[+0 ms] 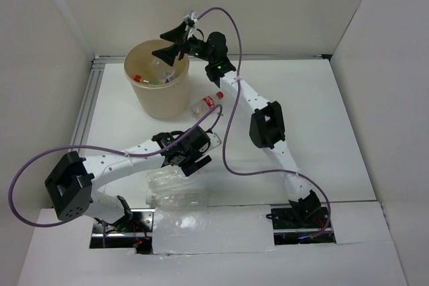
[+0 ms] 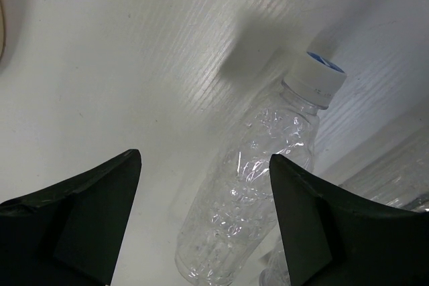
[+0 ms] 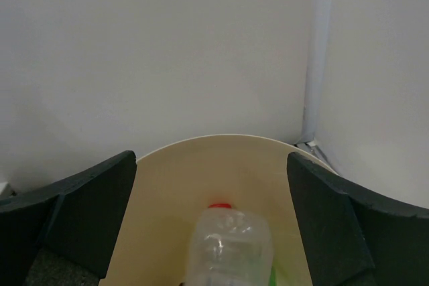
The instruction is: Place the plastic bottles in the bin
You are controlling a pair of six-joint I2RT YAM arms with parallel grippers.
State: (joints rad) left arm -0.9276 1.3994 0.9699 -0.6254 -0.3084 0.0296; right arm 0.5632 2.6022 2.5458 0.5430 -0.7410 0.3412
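The left gripper (image 2: 204, 159) hangs with its jaws wide and nothing in them, low over the white table (image 2: 120, 51). A clear crumpled plastic bottle with a white cap (image 2: 258, 179) lies on its side below the gap, closer to the finger on the right of the wrist view. Its long axis runs away from the wrist and slants rightward, cap at the far end, so the jaws probably need to straddle the body crosswise. A second clear bottle (image 2: 395, 172) lies just beside it. This arm is the nearer 1.

The round beige-tan plastic bin (image 1: 161, 102) stands at the back. The right gripper (image 3: 211, 159) hovers above it, spread wide and empty; a clear red-capped bottle (image 3: 231, 242) lies inside the bin. A red-capped, red-labelled bottle (image 1: 208, 103) lies just beside the bin's right wall.
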